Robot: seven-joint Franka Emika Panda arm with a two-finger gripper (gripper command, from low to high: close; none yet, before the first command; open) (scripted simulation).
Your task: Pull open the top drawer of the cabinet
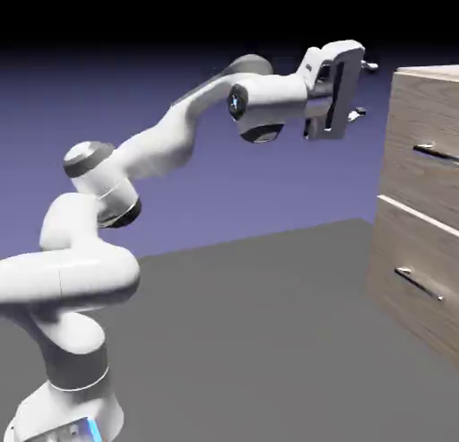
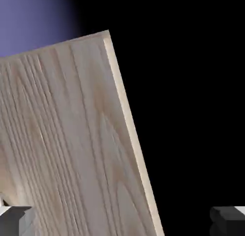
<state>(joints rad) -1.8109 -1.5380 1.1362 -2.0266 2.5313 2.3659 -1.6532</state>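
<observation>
Light-brown wood-grain cabinet (image 1: 421, 189)

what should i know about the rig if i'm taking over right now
Gripper: the white two-finger gripper is open and empty, with a gap between it and the cabinet.
Things: the tall light-brown wood-grain cabinet stands at the exterior view's right. Its top drawer, the upper wood-grain front with a thin silver bar handle, is closed; a like drawer front sits below.
Done: fingers are spread, near the upper drawer's level.
Left: get the fingers onto the upper handle, grip it, pull the drawer open.
</observation>
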